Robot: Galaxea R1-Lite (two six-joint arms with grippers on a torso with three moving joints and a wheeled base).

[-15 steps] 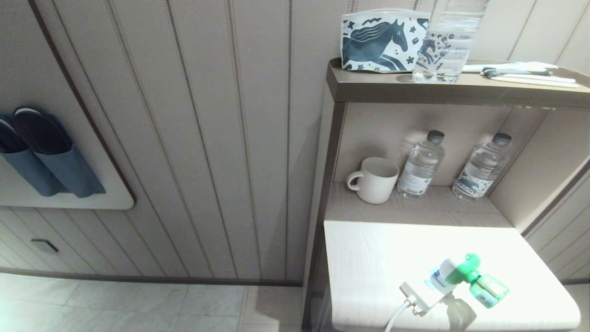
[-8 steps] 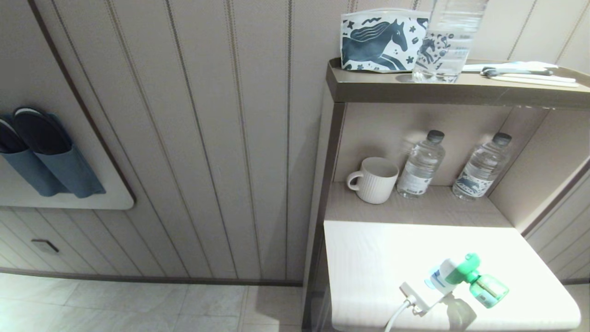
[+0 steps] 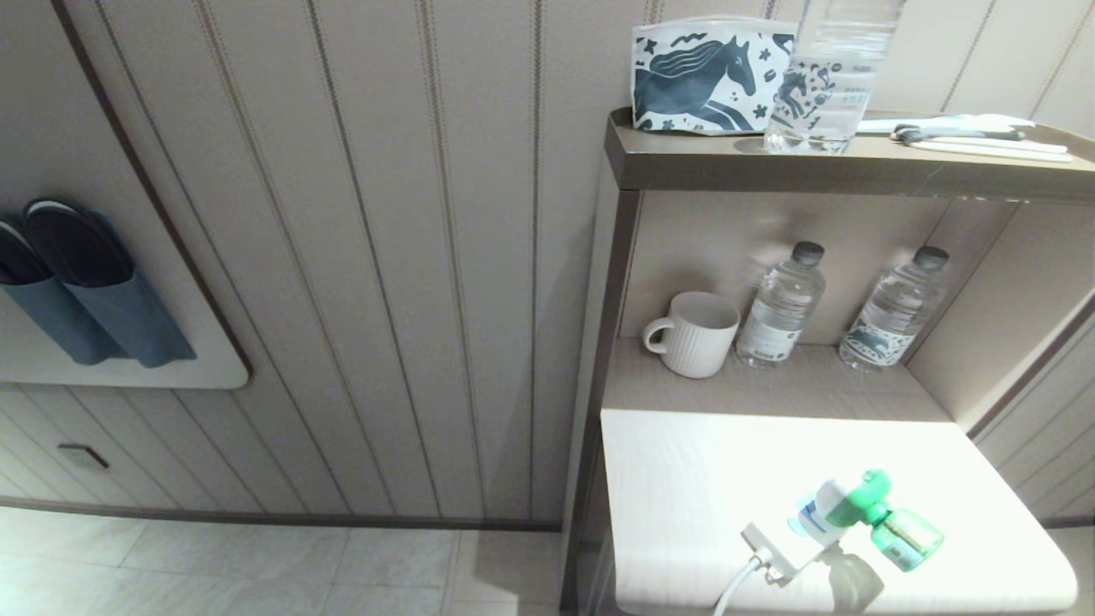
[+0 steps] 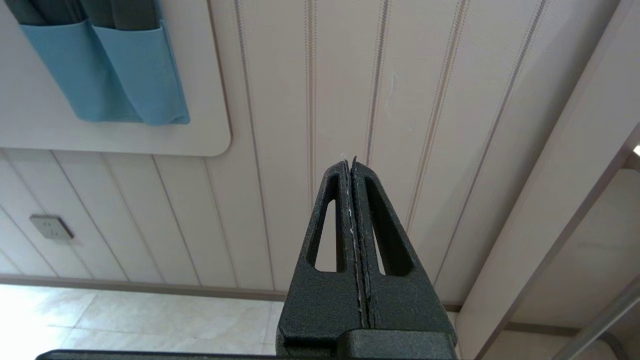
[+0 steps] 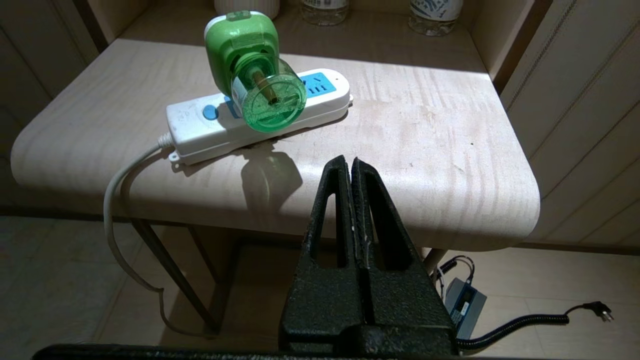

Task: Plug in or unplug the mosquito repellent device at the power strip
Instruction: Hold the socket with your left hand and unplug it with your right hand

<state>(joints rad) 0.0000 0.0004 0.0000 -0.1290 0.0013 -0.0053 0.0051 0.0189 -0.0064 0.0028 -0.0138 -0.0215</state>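
The mosquito repellent device [image 3: 860,500] stands plugged into the power strip [image 3: 783,556] near the front of the pale table [image 3: 684,479]. The right wrist view shows its green head and bottle [image 5: 252,70] over the strip's middle sockets [image 5: 192,122], beside the blue button. My right gripper [image 5: 350,162] is shut and empty, held low in front of the table's front edge, well apart from the device. My left gripper [image 4: 348,161] is shut and empty, parked facing the panelled wall. Neither arm shows in the head view.
A white mug [image 3: 693,334] and two water bottles [image 3: 780,306] [image 3: 894,312] stand in the niche behind the table. The strip's white cord [image 5: 117,210] hangs off the table's front edge to the floor. A grey box with a coiled black cable [image 5: 465,305] lies under the table.
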